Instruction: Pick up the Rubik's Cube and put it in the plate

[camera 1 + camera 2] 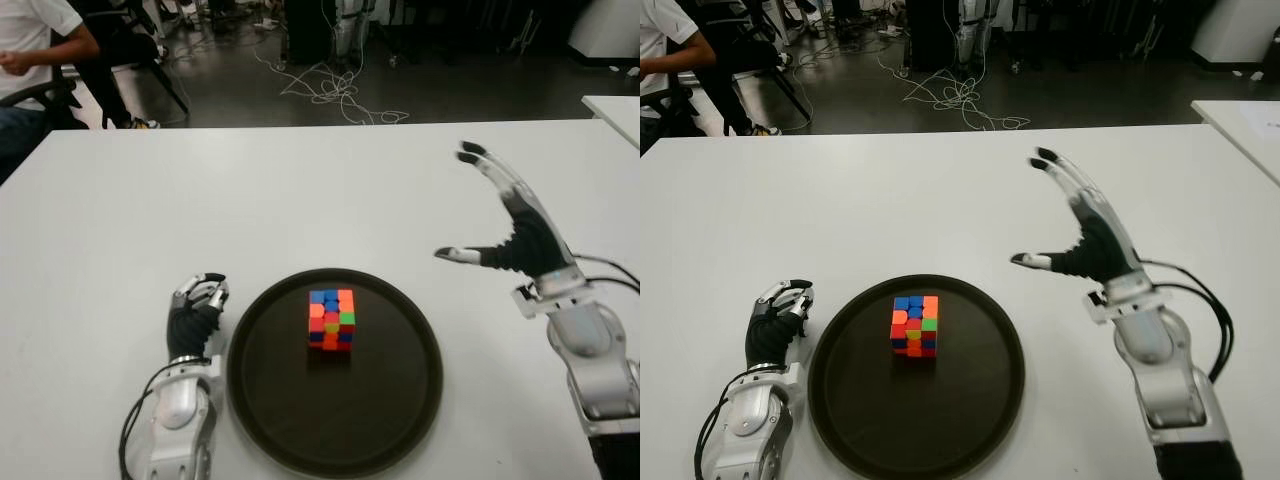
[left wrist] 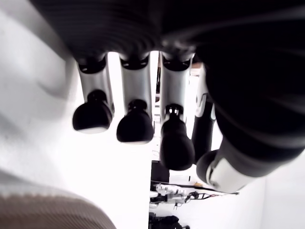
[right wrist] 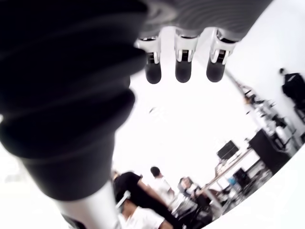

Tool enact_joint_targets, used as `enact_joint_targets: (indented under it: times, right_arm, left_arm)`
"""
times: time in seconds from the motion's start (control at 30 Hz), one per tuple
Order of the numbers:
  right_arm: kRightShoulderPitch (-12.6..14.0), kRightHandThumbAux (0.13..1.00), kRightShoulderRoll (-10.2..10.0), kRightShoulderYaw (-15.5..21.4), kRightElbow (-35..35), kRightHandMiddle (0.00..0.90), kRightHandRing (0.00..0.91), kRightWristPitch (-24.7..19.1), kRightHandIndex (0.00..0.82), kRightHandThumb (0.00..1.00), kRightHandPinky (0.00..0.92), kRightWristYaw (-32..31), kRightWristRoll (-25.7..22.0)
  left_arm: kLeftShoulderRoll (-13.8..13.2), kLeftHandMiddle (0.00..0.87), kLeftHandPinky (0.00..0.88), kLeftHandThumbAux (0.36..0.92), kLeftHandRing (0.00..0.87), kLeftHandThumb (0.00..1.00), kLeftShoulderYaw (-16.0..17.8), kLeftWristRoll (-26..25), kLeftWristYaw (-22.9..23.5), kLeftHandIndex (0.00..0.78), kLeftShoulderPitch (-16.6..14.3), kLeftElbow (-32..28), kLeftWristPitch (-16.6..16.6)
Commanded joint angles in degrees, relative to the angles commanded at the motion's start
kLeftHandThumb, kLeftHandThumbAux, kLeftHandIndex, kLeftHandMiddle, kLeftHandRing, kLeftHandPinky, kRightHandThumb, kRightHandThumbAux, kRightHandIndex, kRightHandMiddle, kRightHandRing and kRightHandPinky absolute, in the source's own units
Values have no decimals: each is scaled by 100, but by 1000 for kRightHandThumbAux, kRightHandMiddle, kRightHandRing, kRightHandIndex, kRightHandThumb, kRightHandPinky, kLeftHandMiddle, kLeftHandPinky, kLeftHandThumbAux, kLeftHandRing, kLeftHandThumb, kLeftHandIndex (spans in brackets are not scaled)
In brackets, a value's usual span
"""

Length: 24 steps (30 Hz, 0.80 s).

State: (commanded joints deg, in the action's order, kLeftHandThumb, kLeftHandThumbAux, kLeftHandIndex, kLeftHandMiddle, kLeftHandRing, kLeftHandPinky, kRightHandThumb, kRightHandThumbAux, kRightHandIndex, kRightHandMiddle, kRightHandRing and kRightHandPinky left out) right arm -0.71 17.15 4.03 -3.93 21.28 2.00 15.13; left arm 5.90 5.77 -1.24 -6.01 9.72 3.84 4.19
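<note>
Already Rubik's Cube [image 1: 331,318] sits in plate [image 1: 270,420]; right hand [image 1: 505,225] spread wide, left hand [image 1: 195,310] curled, empty.

Two robot arms in glossy white-grey shells. The left hand [image 1: 196,305] and right hand [image 1: 515,232] have black ribbed rubber palms, silver finger segments and black rubber fingertips [image 2: 135,127]. Black cables loop out beside each wrist.

Bright overhead light falls evenly on the white table [image 1: 120,220], throwing only faint shadows. The dark plate [image 1: 400,400] carries a dull sheen along its rim. The far floor lies dim. Both wrist views wash out white, with close fingers [image 2: 136,126] soft and blurred.
</note>
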Motion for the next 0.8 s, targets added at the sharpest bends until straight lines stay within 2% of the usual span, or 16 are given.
enact_joint_targets:
  times: [0.3,0.37,0.5,0.7,0.8]
  right_arm:
    - [271,958,-332,75,-228,49,37,-326,19,20,86,258,46]
    - [435,958,-484,50,-301,54,37,-522,26,24,85,307,41]
    - [631,956,-644,8,-403,66,49,-754,40,19,89,310,-24]
    - [888,941,-804,-105,-435,104,92,-928,64,2,102,346,-98]
    - [1027,925,-890,-168,-388,152,144,-969,87,19,159,410,-134]
  left_arm:
    - [-122,794,810,707,817,709,-4,11,114,444,-41,45,-58]
    - [-143,796,811,707,818,709,-1,24,117,443,-60,31,-132]
    - [-139,798,816,706,818,710,4,48,77,443,-71,-51,-263]
    - [-118,791,821,705,818,712,23,45,6,444,-68,-98,-311]
    - [-103,788,818,705,816,712,51,12,-26,444,-79,-82,-309]
